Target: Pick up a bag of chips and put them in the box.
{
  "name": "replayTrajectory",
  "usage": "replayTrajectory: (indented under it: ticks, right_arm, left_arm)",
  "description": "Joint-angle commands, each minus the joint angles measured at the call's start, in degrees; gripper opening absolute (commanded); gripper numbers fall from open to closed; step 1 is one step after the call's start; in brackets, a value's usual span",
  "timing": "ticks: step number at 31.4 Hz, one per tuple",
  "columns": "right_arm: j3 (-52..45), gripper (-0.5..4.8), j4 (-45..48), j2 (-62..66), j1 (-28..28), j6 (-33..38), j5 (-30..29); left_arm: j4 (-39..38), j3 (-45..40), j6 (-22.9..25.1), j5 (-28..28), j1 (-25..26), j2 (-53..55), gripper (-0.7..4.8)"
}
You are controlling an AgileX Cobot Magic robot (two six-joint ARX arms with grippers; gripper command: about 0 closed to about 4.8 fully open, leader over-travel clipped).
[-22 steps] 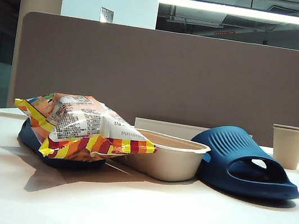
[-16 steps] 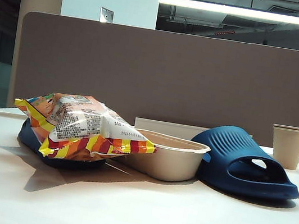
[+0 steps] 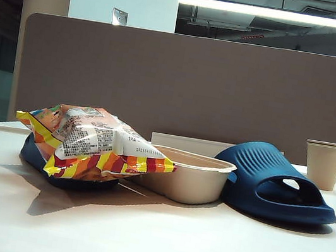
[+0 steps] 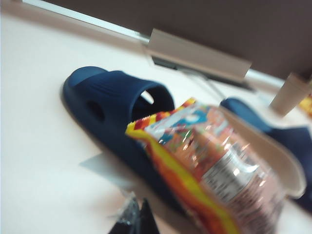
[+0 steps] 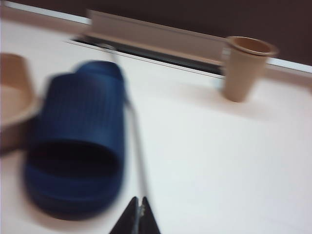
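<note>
On our white table point(image 3: 150, 238), the bag of chips point(image 3: 92, 143) lies atop a blue slipper point(image 4: 105, 105), one corner overhanging the box point(image 3: 192, 178). Our left gripper point(image 4: 138, 220) and right gripper point(image 5: 137, 218) hang apart from everything, both pinched closed, empty.

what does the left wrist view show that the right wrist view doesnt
Only the left wrist view shows the bag of chips, lying on a blue slipper, plus the shut left gripper tips. Only the right wrist view shows the shut right gripper tips close before the other blue slipper. Both show the box, the paper cup and the white table.
</note>
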Motion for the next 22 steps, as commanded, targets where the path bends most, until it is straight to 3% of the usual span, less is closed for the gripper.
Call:
replayTrajectory:
  ticks: [1,6,9,18,22]
  right_arm:
    - [0.22,-0.01,2.71,0.04,0.02,6.23,-8.96]
    - [0.22,-0.01,3.61,0.04,0.04,10.03,-19.54]
    - [0.22,-0.01,5.86,0.04,0.28,17.22,-22.75]
    - [0.52,-0.03,6.91,0.04,0.33,25.62,-24.48]
    - [2.08,-0.04,6.43,0.04,0.35,25.62,-24.44]
  left_arm:
    - [3.89,0.2,-2.84,3.61,-0.02,0.02,-0.06]
    - [7.67,0.22,-4.02,11.69,-0.02,0.04,-0.06]
    - [7.34,0.26,-6.29,14.32,-0.02,0.04,-0.06]
    - [6.75,0.33,-9.09,23.06,-0.04,0.04,-0.06]
    - [0.83,2.21,-9.7,23.32,-0.04,0.04,-0.06]
